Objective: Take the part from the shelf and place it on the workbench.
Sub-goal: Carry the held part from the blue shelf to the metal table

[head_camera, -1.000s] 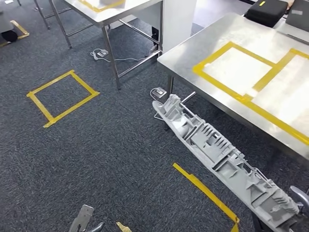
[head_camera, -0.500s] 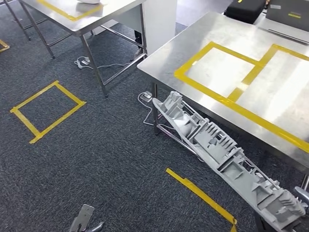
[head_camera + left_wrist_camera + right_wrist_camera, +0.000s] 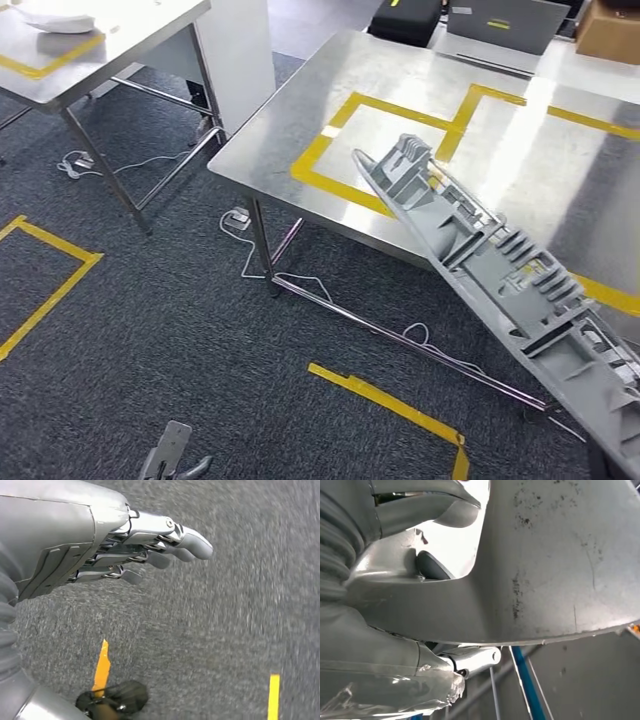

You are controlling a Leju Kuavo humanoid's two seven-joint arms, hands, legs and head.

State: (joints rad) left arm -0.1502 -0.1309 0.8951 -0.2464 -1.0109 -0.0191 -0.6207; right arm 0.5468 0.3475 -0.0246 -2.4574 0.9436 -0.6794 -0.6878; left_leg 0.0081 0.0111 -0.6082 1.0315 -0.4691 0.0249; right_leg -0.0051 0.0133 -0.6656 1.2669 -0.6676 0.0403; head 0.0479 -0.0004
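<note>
Part [image 3: 483,260] gripped in right hand [image 3: 433,595], tilted over workbench [image 3: 302,110] edge; left hand [image 3: 151,550] empty, fingers straight.

Part's [image 3: 490,270] lower end past frame edge, carpet [image 3: 226,630] blurred

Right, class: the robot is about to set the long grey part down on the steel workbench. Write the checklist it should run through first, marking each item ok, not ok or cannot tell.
1. Part in the right hand: ok; the right wrist view shows the hand against its underside.
2. How firmly the fingers hold it: cannot tell; the part hides them.
3. Part's far end above the workbench: ok in the head view.
4. Part level for set-down: not ok; it is tilted, far end higher.
5. Yellow-taped rectangle free of objects: ok.
6. Left hand free: ok; it holds nothing, above the carpet.
</note>
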